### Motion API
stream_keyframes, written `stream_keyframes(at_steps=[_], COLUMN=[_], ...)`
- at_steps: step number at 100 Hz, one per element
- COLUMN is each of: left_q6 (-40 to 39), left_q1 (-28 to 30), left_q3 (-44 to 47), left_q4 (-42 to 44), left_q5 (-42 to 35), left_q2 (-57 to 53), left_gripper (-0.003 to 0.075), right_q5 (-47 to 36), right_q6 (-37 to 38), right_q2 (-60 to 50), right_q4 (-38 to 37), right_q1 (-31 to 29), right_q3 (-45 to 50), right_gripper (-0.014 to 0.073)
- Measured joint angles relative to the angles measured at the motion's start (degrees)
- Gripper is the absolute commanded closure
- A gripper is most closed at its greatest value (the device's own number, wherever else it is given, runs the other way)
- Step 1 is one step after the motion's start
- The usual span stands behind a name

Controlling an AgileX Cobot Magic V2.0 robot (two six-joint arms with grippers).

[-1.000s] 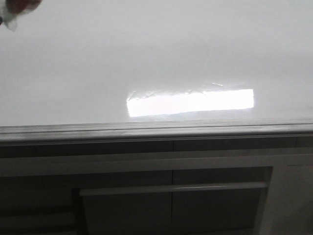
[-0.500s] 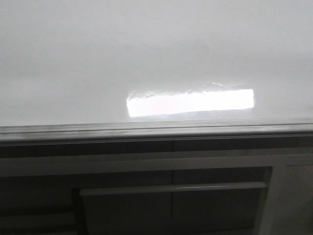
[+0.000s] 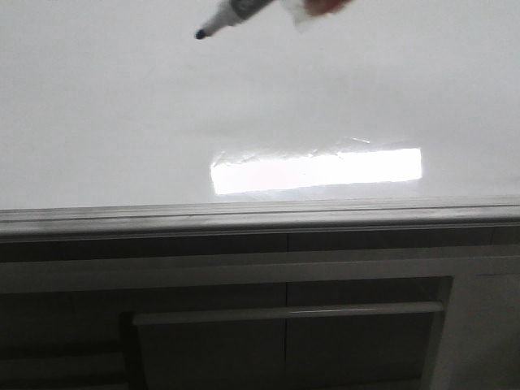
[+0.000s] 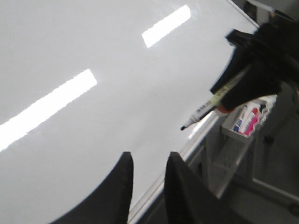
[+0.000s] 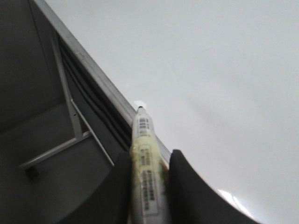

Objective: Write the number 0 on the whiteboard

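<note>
Whiteboard [image 3: 122,122] fills upper part of front view; glossy, blank, no marker stroke visible anywhere on it. Number 0 not on board in any view. Bright rectangular reflection [image 3: 317,169] low on board, just above grey metal edge strip [image 3: 260,215]. Open metal stand frame below strip.

Marker [image 3: 231,16] enters at top edge of front view, dark tip pointing down-left; barrel cut off by frame. Tip-to-board contact: cannot tell from front view. Pale blurred shape beside barrel at top edge, unidentifiable.

Right gripper [image 5: 149,186]: both fingers closed around marker barrel [image 5: 145,172], label facing wrist cam, tip directed toward board edge; tip itself hard to make out against strip. Seen from left wrist cam, right gripper [image 4: 252,79] is dark, blurred, partly cut off at frame edge; marker [image 4: 205,109] angled toward board, tip appears just off surface near edge strip.

Left gripper [image 4: 147,179]: fingers set apart w/ narrow gap, nothing between them, hanging over lower board area. Finger bases cropped at frame bottom.

Small tray [image 4: 247,121] w/ coloured markers near board edge, details blurred.
</note>
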Motion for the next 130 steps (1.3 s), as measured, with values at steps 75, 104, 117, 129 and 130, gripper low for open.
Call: stream_keyframes(at_steps=[75,104,117,129,130], left_q6=[-18.9,-30.1,-30.6,-30.7,-30.7], left_q1=[0.4,5.7,6.4,6.4,6.4], left_q3=[12.5,12.5,12.5,12.5,12.5], left_q4=[11.6,18.3,18.3,18.3,18.3], left_q5=[-12.8,-6.8,-6.3,-6.1,-6.1], left_q2=[-8.5,-8.5,-8.5,-8.5,-8.5], left_gripper=[0.074,0.074,0.074,0.074,0.074], right_q5=[-14.8,-13.7,-13.6,-14.0,-14.0], right_q6=[0.1,0.1,0.1,0.1,0.1], right_q2=[9.3,15.7,16.2,16.2,16.2], right_q4=[3.4,3.5,3.5,3.5,3.5], right_q1=[-6.4,-7.4,-9.4,-11.6,-11.8], right_q3=[0.4,-4.8,-5.0,-5.0,-5.0], right_gripper=[0.0648,0.0648,0.0648,0.0648,0.0648])
